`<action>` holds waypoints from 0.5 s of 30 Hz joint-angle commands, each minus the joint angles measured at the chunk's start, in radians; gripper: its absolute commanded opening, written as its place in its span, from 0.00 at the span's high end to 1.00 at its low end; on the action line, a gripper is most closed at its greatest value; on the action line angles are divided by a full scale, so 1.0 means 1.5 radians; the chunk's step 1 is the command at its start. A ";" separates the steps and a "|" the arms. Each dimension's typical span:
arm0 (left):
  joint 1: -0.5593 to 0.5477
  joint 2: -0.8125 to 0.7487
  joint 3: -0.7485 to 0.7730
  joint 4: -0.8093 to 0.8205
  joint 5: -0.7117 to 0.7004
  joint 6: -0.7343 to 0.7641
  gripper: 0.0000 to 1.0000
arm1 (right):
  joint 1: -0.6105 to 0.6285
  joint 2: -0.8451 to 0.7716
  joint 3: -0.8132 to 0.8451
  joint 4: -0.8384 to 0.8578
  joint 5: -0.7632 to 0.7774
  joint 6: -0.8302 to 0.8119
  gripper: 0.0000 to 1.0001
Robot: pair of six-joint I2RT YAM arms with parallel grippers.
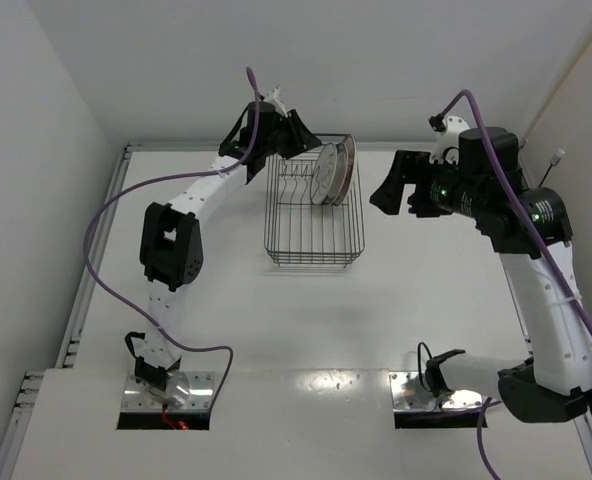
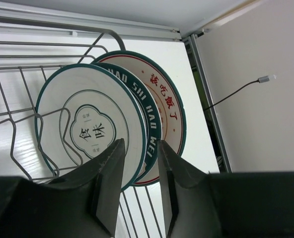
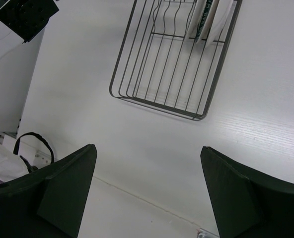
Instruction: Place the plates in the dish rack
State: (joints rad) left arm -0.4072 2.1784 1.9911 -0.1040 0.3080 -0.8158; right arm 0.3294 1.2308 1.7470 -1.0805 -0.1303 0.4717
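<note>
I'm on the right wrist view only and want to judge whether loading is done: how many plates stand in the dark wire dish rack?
Observer: Three, upright at the far right corner of the dark wire dish rack: a white plate with thin dark rings, a dark-teal-rimmed plate and a white plate with red lettering.
Operator: Where is the left end effector?
Observer: The left end effector sits at the ringed plate's edge, jaws slightly parted; contact is unclear.
Operator: And mine, from outside?
Observer: The right end effector hangs right of the rack, apart from it.
</note>
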 commanded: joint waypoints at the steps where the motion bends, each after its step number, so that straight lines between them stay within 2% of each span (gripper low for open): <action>1: -0.007 -0.011 0.028 0.024 0.010 0.025 0.70 | -0.003 -0.024 -0.011 0.010 0.008 0.015 0.17; 4: -0.007 -0.020 0.028 0.011 0.004 0.032 0.64 | -0.003 -0.030 -0.011 0.010 0.027 0.021 0.17; 5: -0.007 -0.029 0.028 0.005 -0.006 0.048 0.57 | -0.003 -0.030 -0.005 0.003 0.042 0.028 0.16; 7: -0.007 -0.045 0.028 -0.017 -0.027 0.064 0.55 | -0.003 -0.023 0.019 -0.028 0.066 0.034 0.15; 10: 0.007 -0.073 0.028 -0.068 -0.064 0.108 0.54 | -0.003 -0.003 0.053 -0.082 0.123 0.040 0.07; 15: 0.023 -0.123 0.003 -0.157 -0.151 0.125 0.48 | -0.003 -0.001 0.036 -0.084 0.137 0.061 0.01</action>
State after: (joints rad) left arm -0.3985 2.1269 1.9907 -0.2783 0.1730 -0.6769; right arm 0.3294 1.2301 1.7920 -1.1912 0.0261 0.5278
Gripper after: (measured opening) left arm 0.516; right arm 0.989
